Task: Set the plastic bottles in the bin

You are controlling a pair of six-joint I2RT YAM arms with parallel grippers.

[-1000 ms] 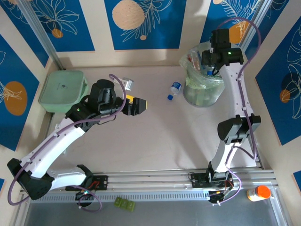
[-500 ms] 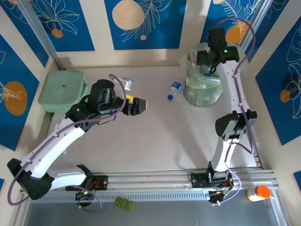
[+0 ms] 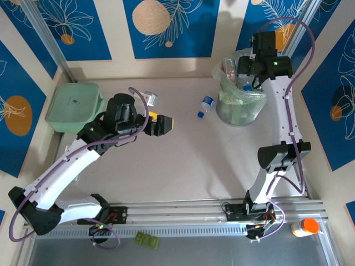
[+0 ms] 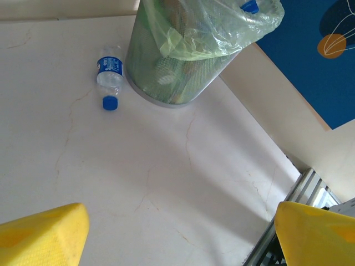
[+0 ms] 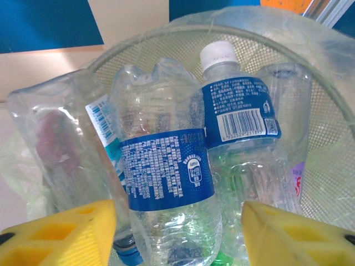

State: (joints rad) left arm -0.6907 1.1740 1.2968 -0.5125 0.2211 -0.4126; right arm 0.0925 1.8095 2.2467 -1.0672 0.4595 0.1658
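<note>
Bin far right on table, bottles inside; lone bottle just left of bin; box far left.

The wall panels were deep blue, patterned with white line-drawn leaves and peach and orange discs, set between cream strips. The table was pale beige with faint hairline veins. The bin was translucent grey, its liner pale green. The binned bottles were clear with dark blue labels printed in white (one cap white). The loose bottle was clear, its label and cap blue. The box was mint green. The left arm and the right arm were white with black joints and purple cables; the fingers were yellow.
</note>
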